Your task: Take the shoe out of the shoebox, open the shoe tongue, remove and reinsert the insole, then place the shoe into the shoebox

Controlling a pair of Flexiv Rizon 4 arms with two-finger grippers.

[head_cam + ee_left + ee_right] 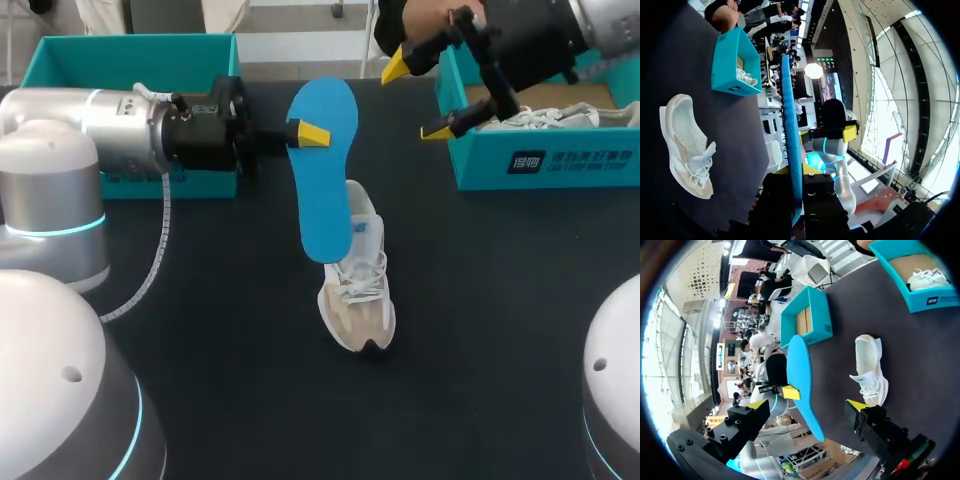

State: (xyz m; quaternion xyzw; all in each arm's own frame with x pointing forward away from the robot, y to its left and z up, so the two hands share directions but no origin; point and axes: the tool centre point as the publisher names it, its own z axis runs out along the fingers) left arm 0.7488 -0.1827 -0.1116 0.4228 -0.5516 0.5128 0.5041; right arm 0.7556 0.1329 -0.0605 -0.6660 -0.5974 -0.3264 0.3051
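left gripper (306,133) pinches the blue insole (325,195) near one end. it looks light and bendy. right gripper (416,97) gapes wide.

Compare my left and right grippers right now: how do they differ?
The left gripper is shut on the blue insole, holding it in the air near the shoe on the table. The right gripper is open and holds nothing. The left gripper sits over the table's middle, while the right gripper hangs at the edge of the right shoebox, which has a second shoe inside. Both are yellow-tipped.
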